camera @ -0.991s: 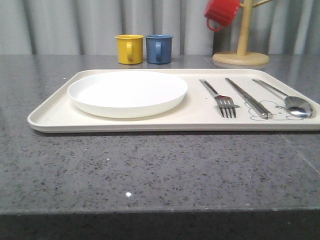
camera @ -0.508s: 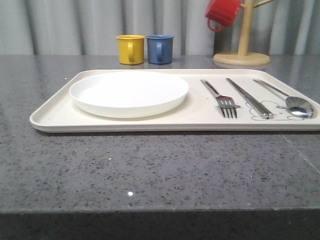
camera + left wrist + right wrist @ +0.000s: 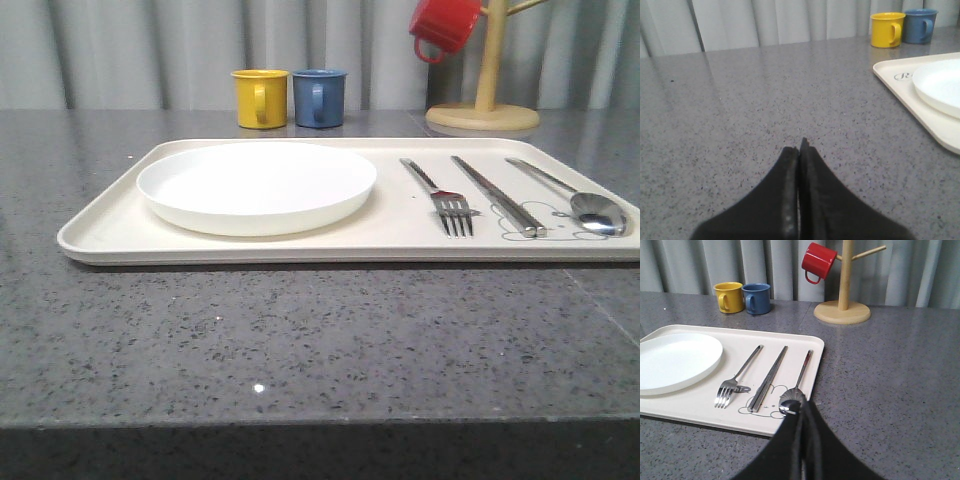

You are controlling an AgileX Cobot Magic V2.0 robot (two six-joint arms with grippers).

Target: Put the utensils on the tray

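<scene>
The cream tray [image 3: 120, 235] [image 3: 700, 412] [image 3: 900, 85] lies across the grey counter. On its right part lie three silver utensils side by side: a fork [image 3: 440, 195] [image 3: 737, 377], a pair of chopsticks [image 3: 497, 195] [image 3: 770, 377] and a spoon [image 3: 575, 198] [image 3: 799, 380]. My right gripper [image 3: 804, 407] is shut with nothing in it, close to the tray's near right corner; its tips cover part of the spoon's bowl. My left gripper [image 3: 800, 145] is shut and empty over bare counter, left of the tray.
A round white plate [image 3: 257, 186] fills the tray's left part. Behind the tray stand a yellow mug [image 3: 259, 98] and a blue mug [image 3: 320, 97]. A wooden mug tree [image 3: 485, 100] with a red mug [image 3: 443, 25] stands at the back right.
The front view shifts by a few pixels between frames; the tray, plate and utensils keep their places relative to each other.
</scene>
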